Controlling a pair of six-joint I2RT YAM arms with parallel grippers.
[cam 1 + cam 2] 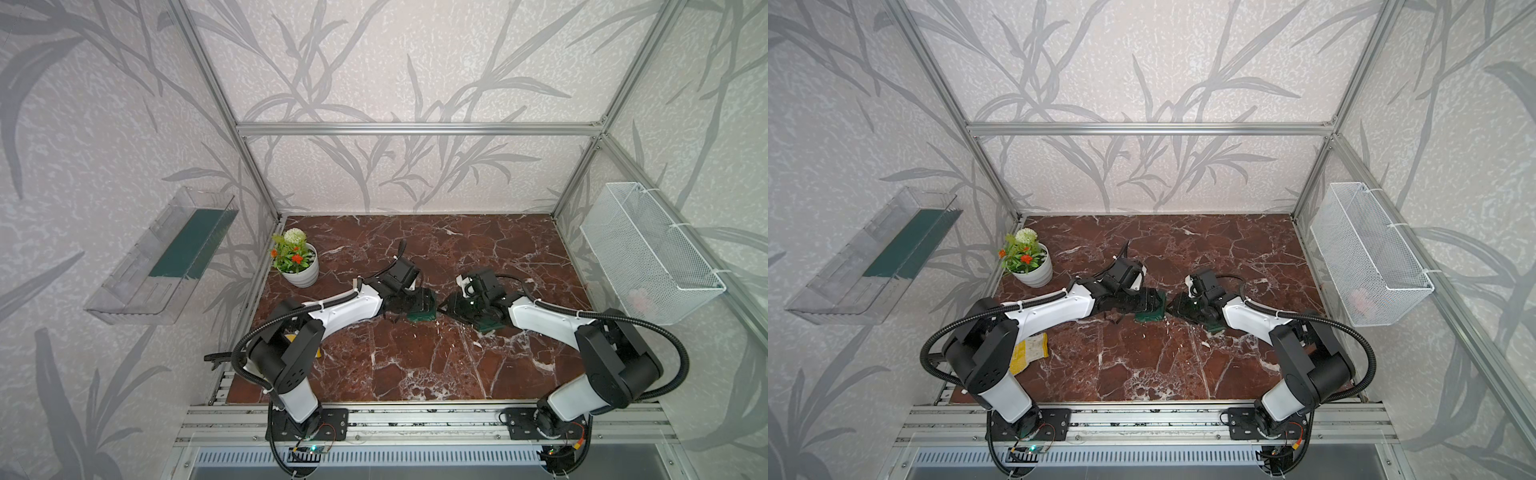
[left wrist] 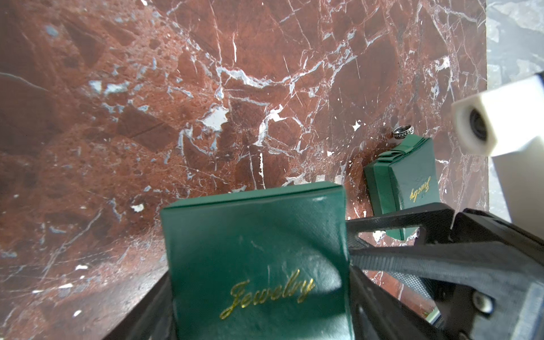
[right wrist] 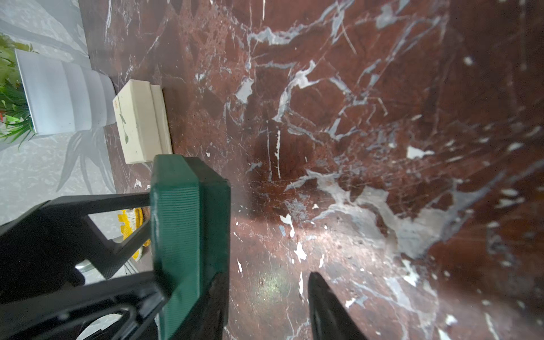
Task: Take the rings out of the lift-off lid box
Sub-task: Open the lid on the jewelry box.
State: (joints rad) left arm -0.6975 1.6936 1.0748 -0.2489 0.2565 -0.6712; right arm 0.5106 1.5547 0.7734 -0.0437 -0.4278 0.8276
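In both top views my left gripper [image 1: 430,303] is hiding most of the green box [image 1: 423,318] [image 1: 1151,316], and the ring [image 2: 404,131] is showing too small there. A finger [image 2: 412,259] of my right gripper [image 1: 448,306] is covering part of the second green box [image 2: 400,182].

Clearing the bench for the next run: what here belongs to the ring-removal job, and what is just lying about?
Job: green Jewelry box, clamped in the left gripper; right gripper, open beside it; ring on the table.
Lying about: bowed green box, cream box, potted plant, yellow-white glove, wire basket, clear shelf.
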